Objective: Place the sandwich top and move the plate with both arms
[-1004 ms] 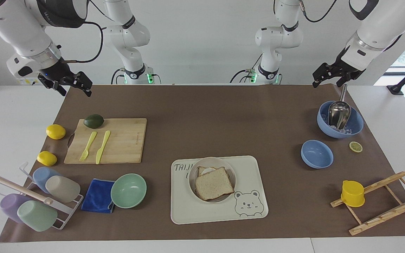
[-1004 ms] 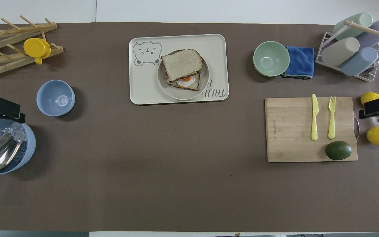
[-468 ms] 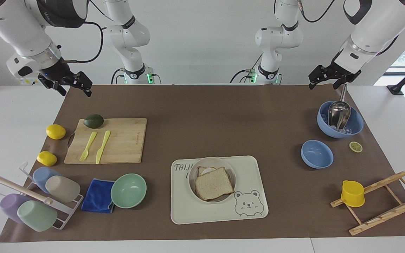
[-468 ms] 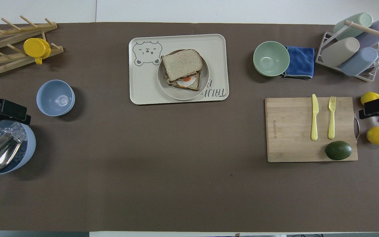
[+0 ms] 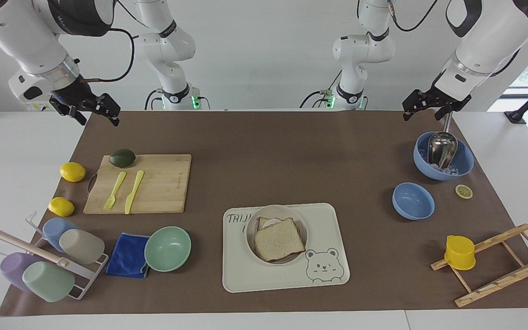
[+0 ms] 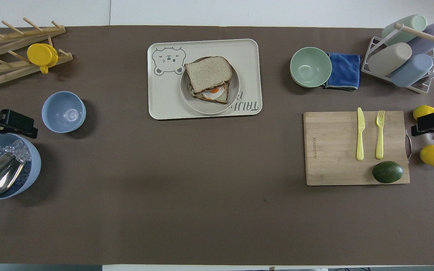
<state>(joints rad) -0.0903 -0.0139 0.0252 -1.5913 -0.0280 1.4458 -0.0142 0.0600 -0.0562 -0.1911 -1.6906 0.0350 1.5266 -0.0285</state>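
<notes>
Right now the sandwich top [image 5: 278, 239] is lying flat on an egg toast [image 6: 214, 93], a light brown square slice with a darker crust. It is sitting a bit askew, so a corner of the toast is peeking out on the side nearer to the robots. Both slices are resting on the plate [image 5: 254, 223], which is round and cream-beige with a raised rim. The plate is sitting on the bear tray [image 5: 328, 220], about in the middle of the surface and far from the robots.

The left end effector [image 5: 431, 106] is hanging in the air above the big blue bowl [image 5: 465, 161] that is holding ice and a metal scoop [image 5: 442, 147], at the left arm's end of the surface. It is holding nothing and touching nothing. Its fingers are spread wide apart.

The right end effector [image 5: 89, 110] is waiting in the air over the edge of the brown mat, at the right arm's end, near the cutting board [image 5: 163, 183]. Its fingers are spread apart and it is gripping nothing. Both end effectors are well apart from the plate.
</notes>
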